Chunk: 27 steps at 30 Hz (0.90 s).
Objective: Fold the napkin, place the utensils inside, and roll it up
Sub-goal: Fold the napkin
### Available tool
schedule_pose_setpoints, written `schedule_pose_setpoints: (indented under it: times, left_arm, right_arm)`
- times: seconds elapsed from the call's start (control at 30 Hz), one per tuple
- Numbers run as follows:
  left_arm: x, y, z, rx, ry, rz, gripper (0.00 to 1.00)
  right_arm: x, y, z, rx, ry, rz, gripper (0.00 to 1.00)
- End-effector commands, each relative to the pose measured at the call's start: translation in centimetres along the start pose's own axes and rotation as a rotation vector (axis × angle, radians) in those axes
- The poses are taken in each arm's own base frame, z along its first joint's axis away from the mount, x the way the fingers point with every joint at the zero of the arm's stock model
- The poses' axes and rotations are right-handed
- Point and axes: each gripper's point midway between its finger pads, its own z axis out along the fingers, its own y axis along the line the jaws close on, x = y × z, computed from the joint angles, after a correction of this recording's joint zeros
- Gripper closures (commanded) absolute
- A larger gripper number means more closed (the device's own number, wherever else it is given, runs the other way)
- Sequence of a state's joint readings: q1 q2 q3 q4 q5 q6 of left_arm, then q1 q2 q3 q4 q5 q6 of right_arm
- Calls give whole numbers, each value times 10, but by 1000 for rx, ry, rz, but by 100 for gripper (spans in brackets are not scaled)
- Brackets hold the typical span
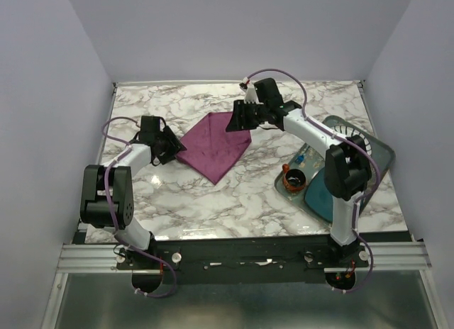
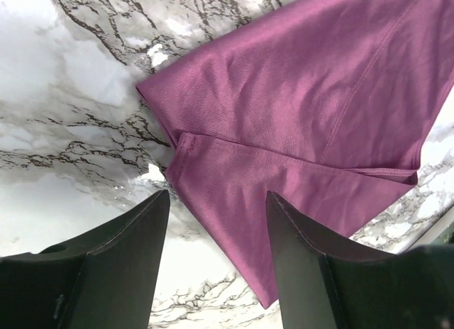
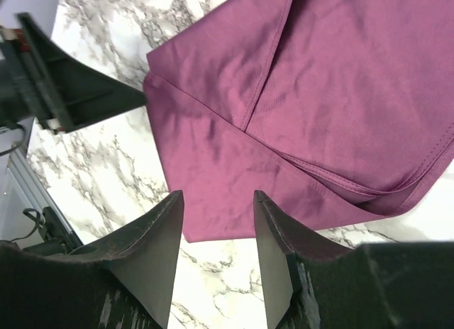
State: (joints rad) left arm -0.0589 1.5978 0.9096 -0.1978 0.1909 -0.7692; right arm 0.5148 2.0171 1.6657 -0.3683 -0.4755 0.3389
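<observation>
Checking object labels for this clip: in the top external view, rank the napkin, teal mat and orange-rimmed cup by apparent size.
1. teal mat, largest, though the right arm hides part of it
2. napkin, somewhat smaller
3. orange-rimmed cup, clearly smallest

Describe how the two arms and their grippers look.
The left arm and right arm share white links and bulky black joint housings, with a thin purple cable looping along each. The left gripper and right gripper are black, each with two flat, wedge-shaped fingers; the right one's show pale scuffs.
</observation>
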Motion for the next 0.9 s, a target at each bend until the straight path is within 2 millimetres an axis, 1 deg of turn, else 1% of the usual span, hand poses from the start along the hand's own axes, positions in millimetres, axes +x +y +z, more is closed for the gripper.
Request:
schedule_pose_setpoints:
  times: [0.0, 0.07, 0.1, 0.2, 0.27, 0.3, 0.37, 0.4, 0.47, 0.57, 0.6, 0.67, 0.87]
  left_arm:
    - [5, 10, 11, -28, 21, -36, 37]
    - [7, 14, 16, -40, 25, -33, 40]
    - [8, 16, 18, -43, 32, -33, 42]
    - [7, 14, 21, -28, 21, -33, 44]
    - [7, 15, 23, -32, 20, -29, 49]
    - [7, 16, 23, -33, 22, -29, 56]
    - [4, 15, 23, -31, 10, -24, 63]
    - [0, 12, 20, -25, -6, -18, 68]
    - [-4, 9, 16, -25, -28, -3, 70]
    - [-8, 6, 12, -19, -37, 8, 80]
    - [-8, 6, 13, -18, -32, 9, 89]
    - [-9, 4, 13, -12, -36, 6, 100]
    - [-17, -3, 12, 7, -63, 14, 100]
  right_arm:
    - [0, -4, -12, 36, -10, -6, 47]
    - [-1, -2, -16, 34, -16, -10, 47]
    - [-2, -2, -18, 37, -20, -12, 47]
    - [-2, -4, -20, 47, -23, -13, 47]
    - [-2, -4, -21, 45, -21, -11, 46]
    - [-2, -5, -20, 45, -22, -9, 46]
    - [-2, -4, -20, 42, -21, -9, 46]
    - [-1, -5, -19, 42, -16, -5, 46]
    - [0, -5, -19, 41, -14, -3, 46]
    - [1, -5, -17, 35, -8, 2, 46]
    - [3, -6, -15, 33, -3, 9, 46]
    - [3, -5, -15, 26, -1, 10, 46]
    - [7, -7, -11, 24, 13, 20, 46]
